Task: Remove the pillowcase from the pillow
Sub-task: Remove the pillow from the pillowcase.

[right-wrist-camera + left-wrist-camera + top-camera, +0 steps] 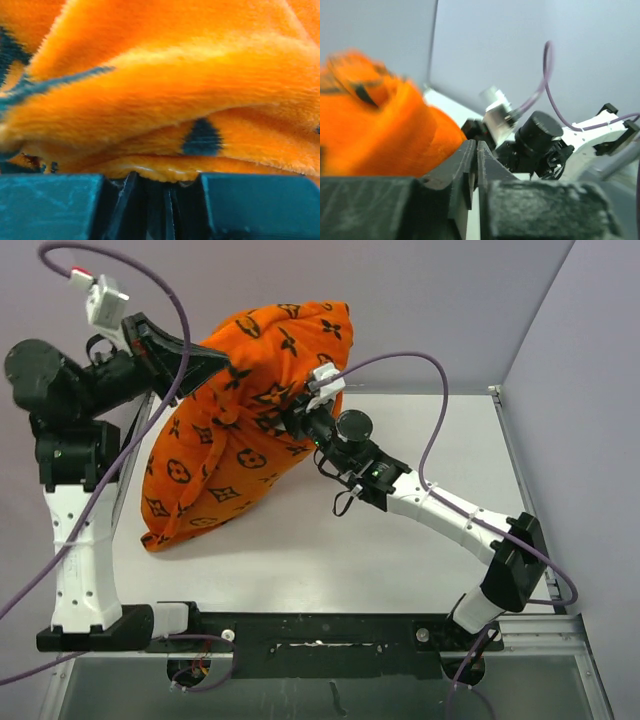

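Because no white pillow shows, the counter (400, 540) carries a stuffed pillowcase (230, 440), tilted on one corner. Left pincer (224, 363) is shut and empty, and right pincer (296, 420) clenches its plush. Gripping step, judged. Next: find the opening and peel the fabric back.

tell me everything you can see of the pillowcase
The pillowcase is plush bright-orange fabric printed with black flowers, diamonds and circles. It looks stuffed and bulging, bunched into deep folds. Its top is raised and its lower corner rests on the white table. The left gripper is shut and empty near its upper left edge, and the right gripper is shut on a fold at its right side. No opening shows, and whatever fills it is hidden.
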`<state>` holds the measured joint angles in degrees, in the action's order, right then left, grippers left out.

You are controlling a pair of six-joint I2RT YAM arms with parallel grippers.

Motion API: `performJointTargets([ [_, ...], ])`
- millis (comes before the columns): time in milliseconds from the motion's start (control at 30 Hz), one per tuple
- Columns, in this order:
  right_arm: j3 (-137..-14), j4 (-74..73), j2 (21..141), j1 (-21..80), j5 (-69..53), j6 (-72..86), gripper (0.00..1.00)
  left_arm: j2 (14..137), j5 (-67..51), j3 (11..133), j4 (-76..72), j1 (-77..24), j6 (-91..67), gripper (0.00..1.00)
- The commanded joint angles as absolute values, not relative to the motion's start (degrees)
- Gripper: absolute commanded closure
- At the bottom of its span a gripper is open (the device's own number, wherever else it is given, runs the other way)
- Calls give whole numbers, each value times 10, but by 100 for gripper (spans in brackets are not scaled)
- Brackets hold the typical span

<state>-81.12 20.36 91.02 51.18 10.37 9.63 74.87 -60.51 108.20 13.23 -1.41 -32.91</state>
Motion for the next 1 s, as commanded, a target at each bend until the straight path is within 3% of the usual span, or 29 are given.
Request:
performJointTargets([
  [0,-793,136,907,481,142,113,100,676,-598,1133,-9,-9,-231,100],
  [167,-797,122,910,482,146,131,100,676,-629,1134,32,-9,-167,100],
  [267,-809,123,905,480,140,166,100,634,-678,1052,72,-9,-48,100],
  [300,-816,122,903,481,136,174,100,614,-678,1009,77,-10,-2,96],
  [400,-857,119,903,492,113,189,100,587,-709,940,127,-10,75,57],
  [500,-905,117,913,519,95,176,100,585,-700,912,139,-21,117,45],
  [700,-977,108,935,570,69,150,100,621,-634,941,315,-70,336,38],
  [967,-982,100,933,586,76,142,100,599,-458,878,304,-129,469,44],
])
